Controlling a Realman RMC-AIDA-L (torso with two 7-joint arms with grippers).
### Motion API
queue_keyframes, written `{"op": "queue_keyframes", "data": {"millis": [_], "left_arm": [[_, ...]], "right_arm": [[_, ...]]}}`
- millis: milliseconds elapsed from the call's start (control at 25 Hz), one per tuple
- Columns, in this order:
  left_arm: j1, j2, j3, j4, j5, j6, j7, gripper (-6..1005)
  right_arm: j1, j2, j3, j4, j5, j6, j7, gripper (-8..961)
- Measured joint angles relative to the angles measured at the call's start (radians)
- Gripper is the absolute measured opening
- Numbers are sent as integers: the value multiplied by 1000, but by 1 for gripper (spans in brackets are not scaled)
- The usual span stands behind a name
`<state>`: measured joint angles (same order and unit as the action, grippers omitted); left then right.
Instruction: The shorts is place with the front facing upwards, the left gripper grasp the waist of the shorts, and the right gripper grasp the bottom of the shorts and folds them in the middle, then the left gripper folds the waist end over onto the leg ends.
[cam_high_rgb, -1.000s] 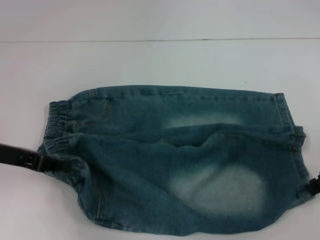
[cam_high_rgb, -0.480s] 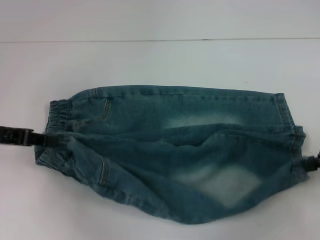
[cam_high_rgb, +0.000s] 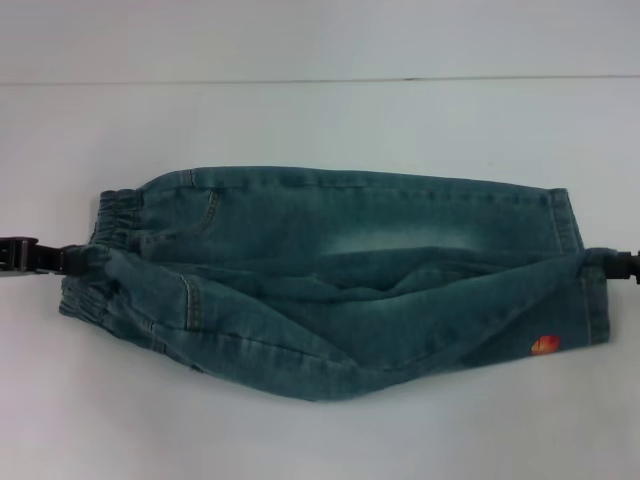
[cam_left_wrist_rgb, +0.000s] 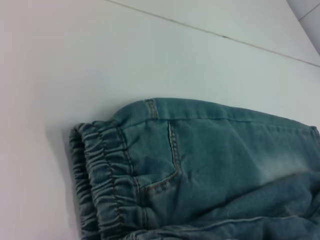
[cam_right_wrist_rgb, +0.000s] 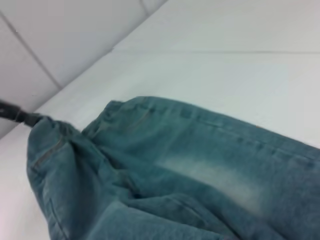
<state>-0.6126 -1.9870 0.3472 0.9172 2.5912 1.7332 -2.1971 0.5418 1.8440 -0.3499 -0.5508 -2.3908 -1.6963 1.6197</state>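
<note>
The blue-green denim shorts lie lengthwise across the white table. The ruffled waist is at the left and the bottom of the shorts at the right. My left gripper comes in from the left edge, shut on the near part of the waist and holding it raised. My right gripper at the right edge is shut on the near leg hem. Between them the near half hangs in a fold over the far half, with an orange ball print showing. The left wrist view shows the waist close up. The right wrist view shows the left gripper far off.
Bare white table surrounds the shorts on the far and near sides. A thin seam line runs across the far part of the table. A tiled wall stands beyond the table in the right wrist view.
Both grippers have moved away from the near edge, lifting the near side of the shorts up and over. The big pale patch has rolled out of sight and the orange print has appeared.
</note>
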Motion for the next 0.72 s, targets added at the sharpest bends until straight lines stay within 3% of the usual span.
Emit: {"op": "queue_keyframes", "data": {"millis": [720], "left_arm": [[-16, 4, -4, -30, -73, -128, -63, 70]], "right_arm": [[-29, 22, 34, 74, 95, 158, -48, 10]]}}
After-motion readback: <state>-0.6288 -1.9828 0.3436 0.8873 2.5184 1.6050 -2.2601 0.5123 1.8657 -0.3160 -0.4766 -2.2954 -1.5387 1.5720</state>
